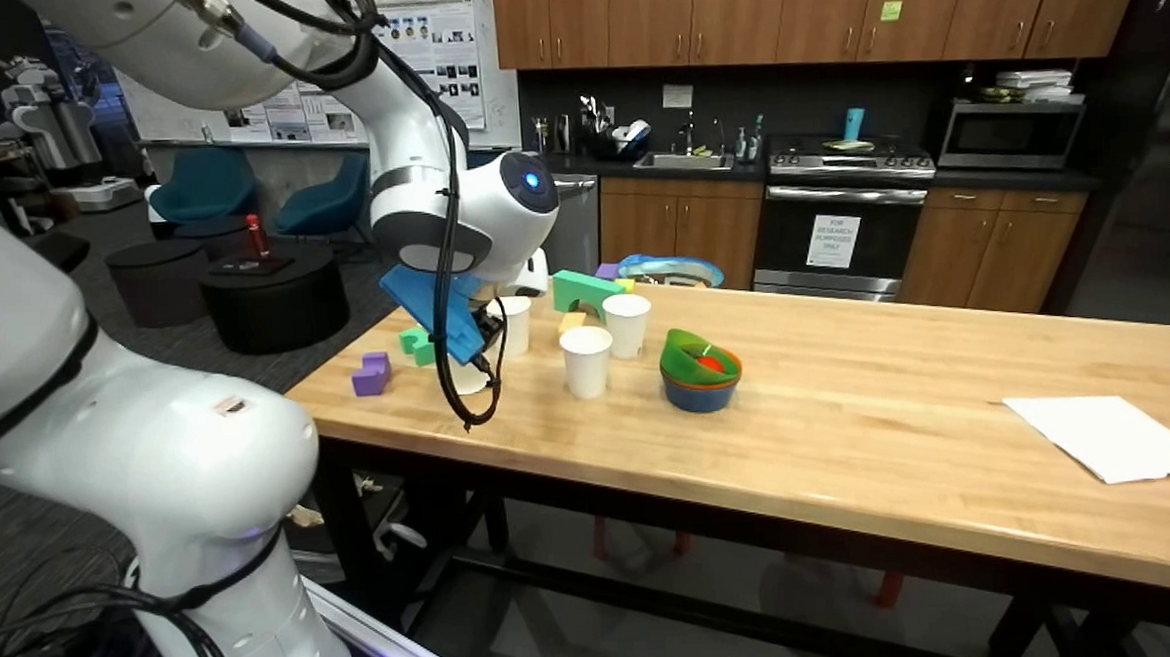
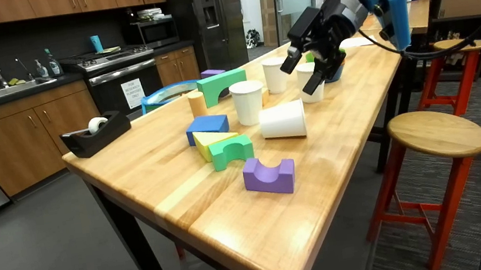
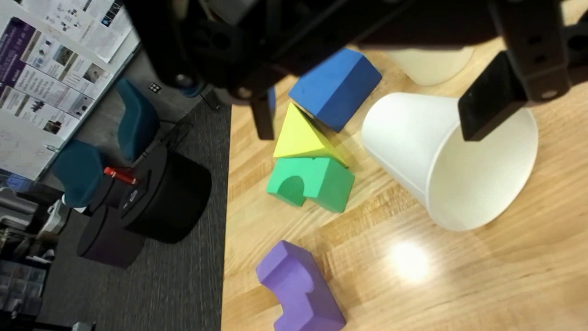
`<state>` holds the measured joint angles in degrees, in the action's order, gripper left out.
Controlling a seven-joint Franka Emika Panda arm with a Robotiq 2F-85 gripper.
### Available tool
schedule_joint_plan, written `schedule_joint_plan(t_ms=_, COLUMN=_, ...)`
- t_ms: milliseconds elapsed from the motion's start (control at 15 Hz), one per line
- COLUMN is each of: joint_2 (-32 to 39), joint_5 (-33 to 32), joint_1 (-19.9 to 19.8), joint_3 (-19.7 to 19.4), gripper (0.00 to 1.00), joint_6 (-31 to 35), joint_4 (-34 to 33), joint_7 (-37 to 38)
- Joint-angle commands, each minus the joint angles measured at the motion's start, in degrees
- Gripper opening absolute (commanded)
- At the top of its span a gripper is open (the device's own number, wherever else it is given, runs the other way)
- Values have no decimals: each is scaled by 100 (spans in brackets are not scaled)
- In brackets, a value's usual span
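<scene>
You had your black two-fingered gripper [image 2: 301, 75] spread wide above the pale wooden table [image 2: 147, 166], with nothing in its grasp. There, a white tapered cup [image 2: 283, 121] lay on its side, near the green notched block [image 3: 333, 184] and the purple notched block [image 2: 270, 183].

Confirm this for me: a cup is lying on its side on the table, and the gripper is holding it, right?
Not quite: the gripper is open and holds nothing, as an exterior view shows. The cup does lie on its side on the table.
</scene>
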<state>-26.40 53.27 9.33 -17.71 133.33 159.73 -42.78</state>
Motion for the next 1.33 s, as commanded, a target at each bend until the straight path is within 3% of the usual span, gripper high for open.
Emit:
schedule_joint_plan(t_ms=0, joint_2=215, joint_5=471, joint_1=-322, joint_3=222, gripper=100, joint_6=-155, joint_4=-14, joint_7=-492)
schedule_joint_plan(t_ms=600, joint_2=602, joint_5=795, joint_1=-916, joint_3=526, gripper=100, joint_6=-483, joint_4=-9, joint_7=-975)
schedule_joint_plan(t_ms=1267, joint_2=820, joint_5=910, joint_1=-1011, joint_3=786, gripper=100, joint_6=-503, joint_4=-8, joint_7=-1165)
